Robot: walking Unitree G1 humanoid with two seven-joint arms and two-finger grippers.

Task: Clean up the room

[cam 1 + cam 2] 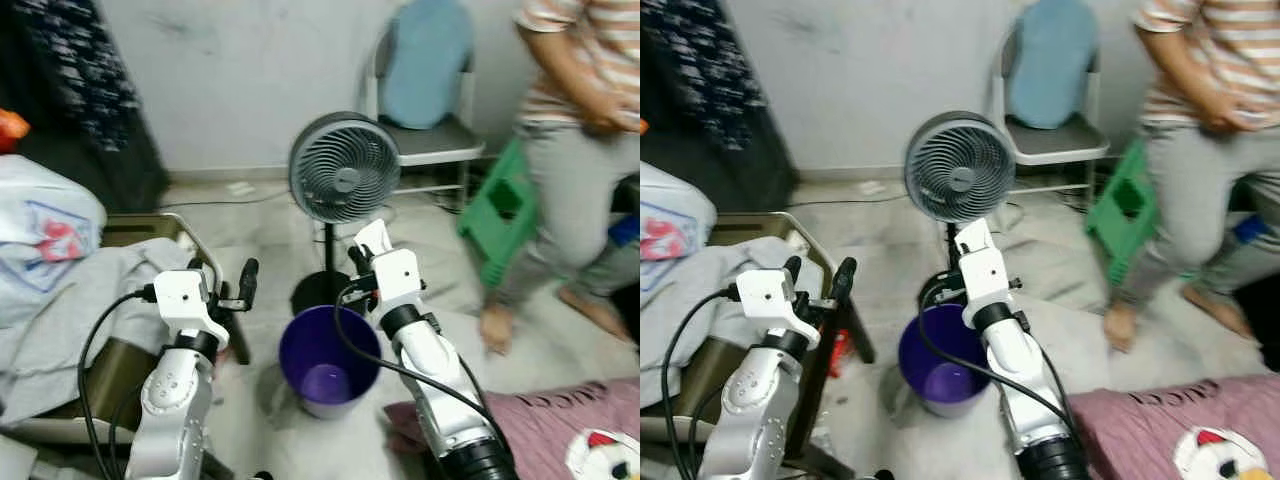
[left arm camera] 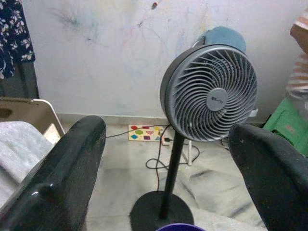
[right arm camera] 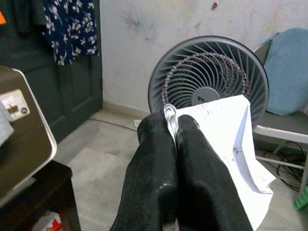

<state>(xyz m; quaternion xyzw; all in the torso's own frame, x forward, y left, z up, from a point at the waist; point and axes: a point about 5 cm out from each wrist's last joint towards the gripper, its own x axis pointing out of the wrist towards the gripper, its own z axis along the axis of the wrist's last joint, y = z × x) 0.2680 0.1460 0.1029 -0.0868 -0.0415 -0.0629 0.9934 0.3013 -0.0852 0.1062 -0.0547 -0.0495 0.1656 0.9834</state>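
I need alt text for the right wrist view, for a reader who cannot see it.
The right gripper has its two black fingers closed on a folded white paper and a small silvery scrap. Behind stand a grey pedestal fan, a scribbled white wall and a chair with a blue cushion.

A creased white sheet of paper (image 3: pixel 226 139) with faint handwriting is pinched upright above a purple bin (image 1: pixel 328 360), which stands open on the floor near the centre.

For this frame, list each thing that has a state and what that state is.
left gripper: open, holding nothing
right gripper: shut on white paper
purple bin: upright, open-topped, below right gripper
standing fan: upright; running or off, cannot tell
green stool: tipped over
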